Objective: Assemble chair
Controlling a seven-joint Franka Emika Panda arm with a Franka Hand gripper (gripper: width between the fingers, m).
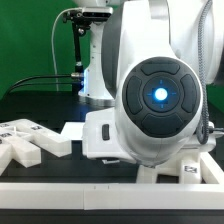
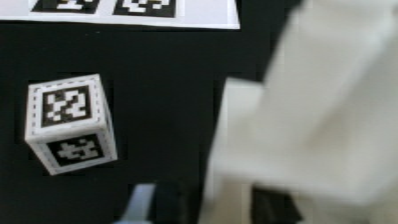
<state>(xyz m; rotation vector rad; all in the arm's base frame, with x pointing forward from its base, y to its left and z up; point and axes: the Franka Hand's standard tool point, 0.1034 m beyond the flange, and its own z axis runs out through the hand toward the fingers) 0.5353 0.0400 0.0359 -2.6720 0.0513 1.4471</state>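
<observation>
Green backdrop (image 1: 30, 40) fills the wall behind my bench. Black tabletop (image 1: 45, 108), matte, evenly lit. White rail (image 1: 60, 190) along its near edge. Black cable (image 1: 40, 78) trails across from the exterior view's left.

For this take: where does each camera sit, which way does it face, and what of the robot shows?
Exterior view: low by the table, facing across the black table and white chair parts toward a green backdrop; the arm's joint fills the foreground.
Wrist view: looks down at a small tagged block, the marker board and a blurred white part; a grey blur, maybe a pincer finger.
Shared: the black table.
</observation>
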